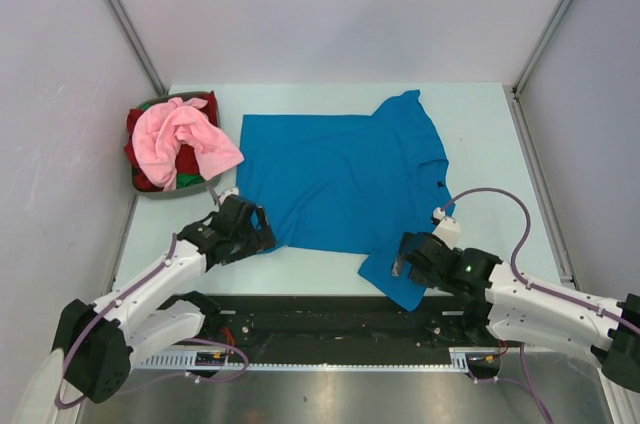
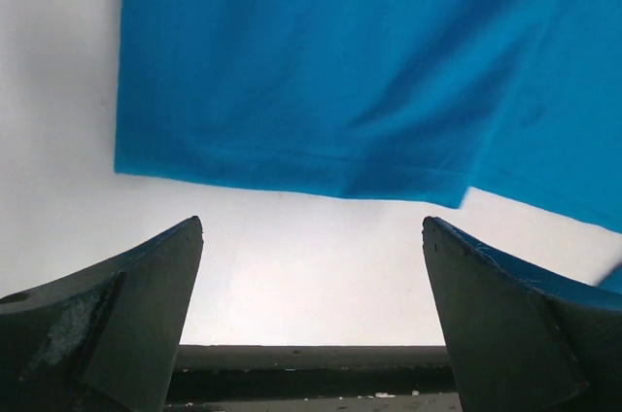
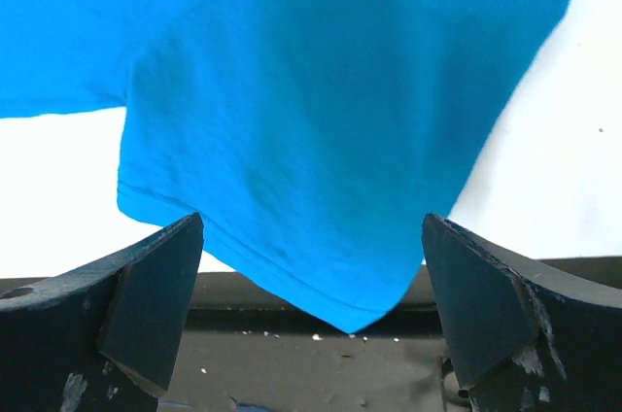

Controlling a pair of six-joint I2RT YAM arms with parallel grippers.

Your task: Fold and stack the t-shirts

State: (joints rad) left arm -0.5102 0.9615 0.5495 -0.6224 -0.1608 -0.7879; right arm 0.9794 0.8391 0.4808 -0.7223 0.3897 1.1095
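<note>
Mostly hidden red t-shirt (image 1: 185, 161) under pink t-shirt (image 1: 185, 129); blue t-shirt (image 1: 330, 184) past wrist-view edges.

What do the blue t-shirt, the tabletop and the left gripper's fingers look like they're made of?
Blue t-shirt: soft matte knit cloth, probably cotton; it lies in shallow wrinkles and shows a stitched hem. Tabletop: smooth, pale, hard sheet, perhaps laminate; no grain visible. Left gripper's fingers: dark rigid matte material, likely plastic, scuffed pale in spots.
</note>
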